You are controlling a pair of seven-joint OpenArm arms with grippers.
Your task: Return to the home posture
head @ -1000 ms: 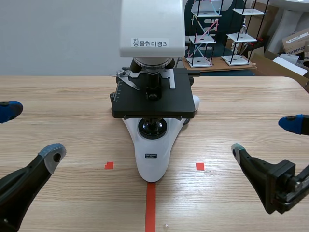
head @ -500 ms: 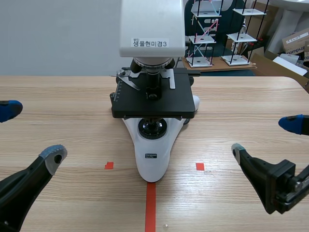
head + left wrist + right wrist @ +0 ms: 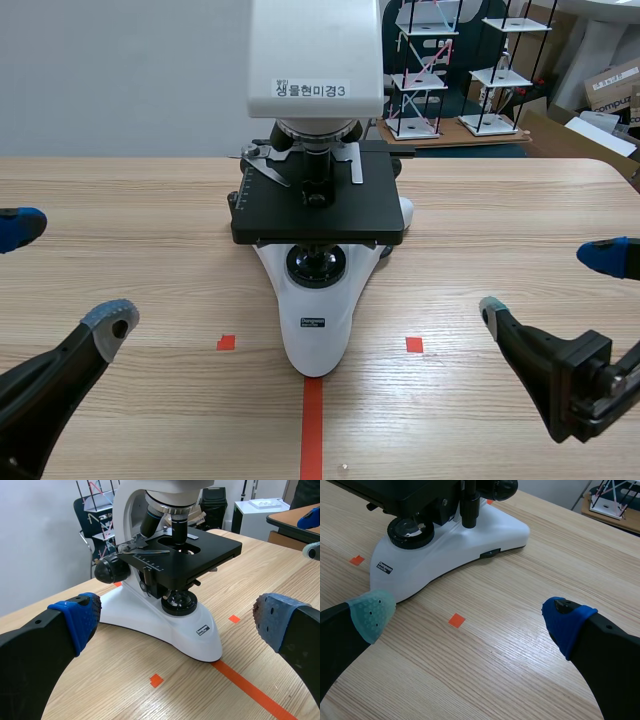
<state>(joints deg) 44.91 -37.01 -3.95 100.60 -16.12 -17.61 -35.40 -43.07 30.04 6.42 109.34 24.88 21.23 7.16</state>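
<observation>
**Microscope blocks the middle, both flanks open**

You have one obstacle. The microscope (image 3: 317, 90) stands at the middle of the table (image 3: 140, 210). Its white base (image 3: 316, 330) reaches toward you onto the centre tape line (image 3: 311, 430), and its black stage (image 3: 318, 215) overhangs on both sides. Bare wood lies open on either side. Your left gripper (image 3: 65, 277) and right gripper (image 3: 548, 285) sit low over those flanks, fingers spread, each well apart from the base. A straight path between them runs into the base.

Light wood-grain table (image 3: 120, 200), even lighting. Plain pale wall (image 3: 120, 70) behind it. Past the far edge, to the right: white shelf racks (image 3: 415, 80) on a low wooden stand (image 3: 455, 137), with cardboard boxes (image 3: 610, 85) beyond.
</observation>
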